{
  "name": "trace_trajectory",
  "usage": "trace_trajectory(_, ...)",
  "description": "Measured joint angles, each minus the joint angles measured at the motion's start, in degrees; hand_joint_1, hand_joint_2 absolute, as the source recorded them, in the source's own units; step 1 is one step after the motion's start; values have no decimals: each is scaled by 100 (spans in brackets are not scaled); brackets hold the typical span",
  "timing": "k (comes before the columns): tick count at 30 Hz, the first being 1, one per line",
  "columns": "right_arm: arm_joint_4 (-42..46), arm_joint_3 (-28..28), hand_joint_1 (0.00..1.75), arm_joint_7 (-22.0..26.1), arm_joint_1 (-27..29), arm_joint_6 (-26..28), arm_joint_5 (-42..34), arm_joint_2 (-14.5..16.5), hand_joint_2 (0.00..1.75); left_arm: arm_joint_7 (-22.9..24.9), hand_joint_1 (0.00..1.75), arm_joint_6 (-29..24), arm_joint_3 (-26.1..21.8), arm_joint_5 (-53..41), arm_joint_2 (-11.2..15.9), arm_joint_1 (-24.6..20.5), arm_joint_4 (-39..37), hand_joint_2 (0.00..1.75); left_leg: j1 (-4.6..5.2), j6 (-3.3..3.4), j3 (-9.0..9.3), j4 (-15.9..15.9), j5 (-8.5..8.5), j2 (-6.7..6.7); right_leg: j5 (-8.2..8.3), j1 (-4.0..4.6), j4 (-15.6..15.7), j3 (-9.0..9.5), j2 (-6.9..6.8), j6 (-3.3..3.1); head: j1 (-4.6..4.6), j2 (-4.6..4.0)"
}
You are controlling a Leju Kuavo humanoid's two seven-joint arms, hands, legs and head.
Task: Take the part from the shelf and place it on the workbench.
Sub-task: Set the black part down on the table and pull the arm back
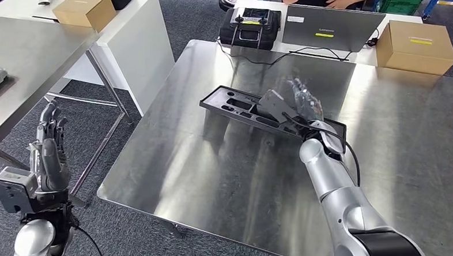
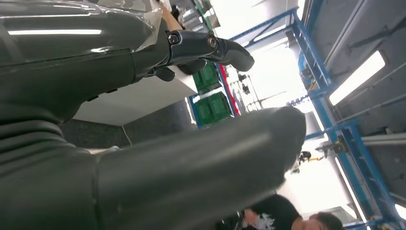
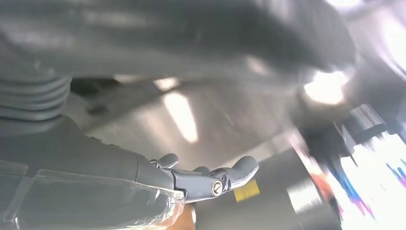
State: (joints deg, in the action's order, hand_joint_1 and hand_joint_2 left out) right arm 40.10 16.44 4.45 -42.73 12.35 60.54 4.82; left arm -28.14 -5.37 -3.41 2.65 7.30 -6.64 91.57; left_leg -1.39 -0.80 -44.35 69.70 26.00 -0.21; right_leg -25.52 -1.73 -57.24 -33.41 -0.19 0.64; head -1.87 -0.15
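While my body faces a wide steel workbench [image 1: 215,180], the placing step looks nearly finished: the part [image 1: 243,107], a long flat black tray with cut-out pockets, lies on the bench top, set at a slant towards the far side. My right arm reaches across the bench, and my right hand [image 1: 295,102] sits over the near end of the part. That hand is blurred in the head view, and the right wrist view shows a thick thumb and a dark finger above bright metal with nothing plainly between them, so I cannot tell whether my fingers grip the part or have let go.

Beyond the bench a person sits behind a grey laptop [image 1: 329,26], with a black case [image 1: 249,24] beside it and a cardboard box [image 1: 415,46] at the far right.

My left hand [image 1: 48,156] is raised beside the bench, off its edge, fingers straight, apart and pointing up, holding nothing.

I judge the next move calls for spreading my right fingers fully, then lifting straight up so the part is not dragged or tipped.
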Motion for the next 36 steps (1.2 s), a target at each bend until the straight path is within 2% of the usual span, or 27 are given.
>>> trace_trajectory(2,878,-102,0,271,233,649,-291,-10,0,-42,0,2,-74,-2,-1,36,76,0,-30,-50,474,-801,-254,7,-37,-17,-5,20,-11,71,-4,0)
trace_trajectory(3,1346,-157,0,389,334,986,-394,-25,0,-60,0,4,-95,-1,-2,51,104,0,-24,-45,633,-1044,-296,-2,-51,-15,-4,25,-17,111,0,0)
trace_trajectory(4,1771,-201,0,481,423,1263,-477,-39,0,-73,0,5,-107,0,-4,62,120,0,-6,-21,710,-1146,-280,-13,-58,-3,5,28,-22,150,5,0)
trace_trajectory(6,2618,-269,0,627,643,1689,-627,-79,0,-103,0,0,-117,1,-9,65,134,0,32,71,737,-1157,-273,-31,-61,8,43,38,-24,213,22,0)
trace_trajectory(8,3589,-326,0,805,976,2108,-786,-120,0,-165,0,-32,-113,24,-15,36,135,0,56,118,759,-1192,-289,-36,-57,3,86,80,-32,207,38,0)
trace_trajectory(11,4806,-357,0,1080,1375,2533,-1172,-221,0,-315,0,-113,-113,140,-17,29,159,0,90,142,767,-1206,-284,-46,-52,-16,144,138,-45,172,49,0)
trace_trajectory(17,6164,-318,0,1422,1968,2563,-1851,-395,0,-468,0,-130,-258,395,-17,172,533,0,129,225,768,-1205,-263,-46,-31,-36,208,160,-45,208,66,0)
trace_trajectory(19,6389,-284,0,1535,2111,2548,-2026,-430,0,-474,0,-126,-328,447,-17,236,665,0,137,236,768,-1204,-263,-46,-24,-43,211,159,-46,247,65,0)
trace_trajectory(22,6618,-231,0,1657,2270,2510,-2239,-447,0,-490,0,-126,-420,465,-21,360,818,0,140,239,770,-1204,-263,-40,-16,-48,214,159,-44,315,62,0)
trace_trajectory(31,6956,-199,0,1967,2594,2171,-3009,-435,0,-377,0,44,-838,742,-41,911,1000,0,147,261,775,-1194,-239,-34,-18,-59,217,159,-42,347,61,0)
trace_trajectory(34,6966,-201,0,1974,2599,2043,-3101,-395,0,-377,0,150,-956,849,-22,1006,995,0,174,305,774,-1183,-230,-37,-12,-79,221,171,-43,390,60,0)
trace_trajectory(36,6966,-213,0,1962,2601,1960,-3098,-360,0,-378,0,204,-998,911,7,1039,990,0,179,369,789,-1215,-270,-31,-21,-94,201,168,-42,424,59,0)
